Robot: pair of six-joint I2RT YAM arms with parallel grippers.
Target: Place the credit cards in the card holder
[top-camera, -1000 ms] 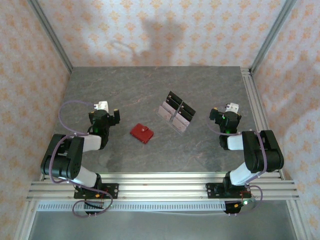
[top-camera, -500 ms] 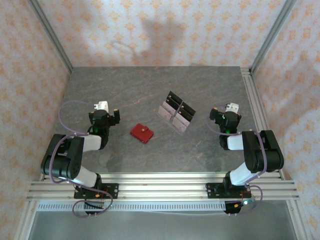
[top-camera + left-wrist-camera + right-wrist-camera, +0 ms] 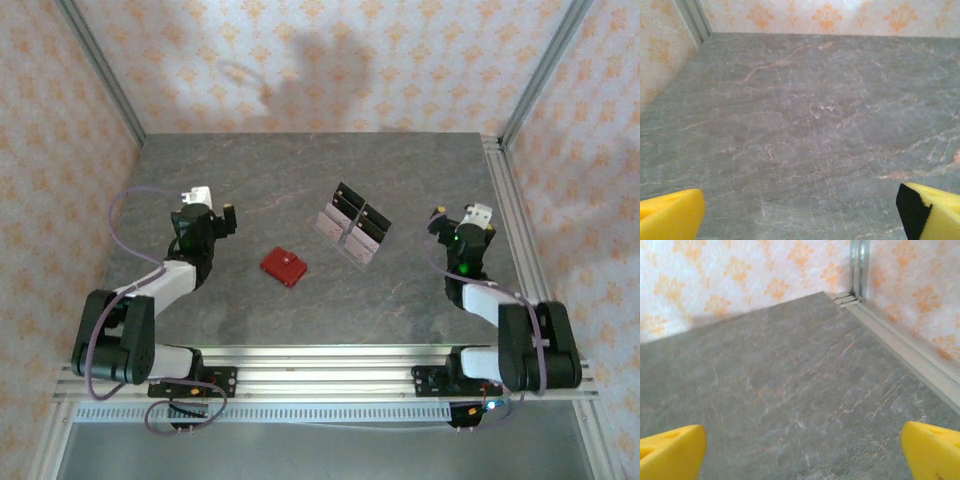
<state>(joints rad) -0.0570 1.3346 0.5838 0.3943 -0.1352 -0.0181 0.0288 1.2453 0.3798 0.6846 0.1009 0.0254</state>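
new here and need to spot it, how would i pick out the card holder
On the grey table, look near the middle. The card holder lies flat, left of the rack of cards. It alone is small, red and square.

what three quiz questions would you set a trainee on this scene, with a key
1. Fill in: the left gripper and the right gripper both stand ____.
2. True or false: the card holder lies shut on the table, apart from both grippers.
3. Where are the credit cards? A) in the clear rack B) in the left gripper C) inside the card holder

Key: 1 open; 2 true; 3 A
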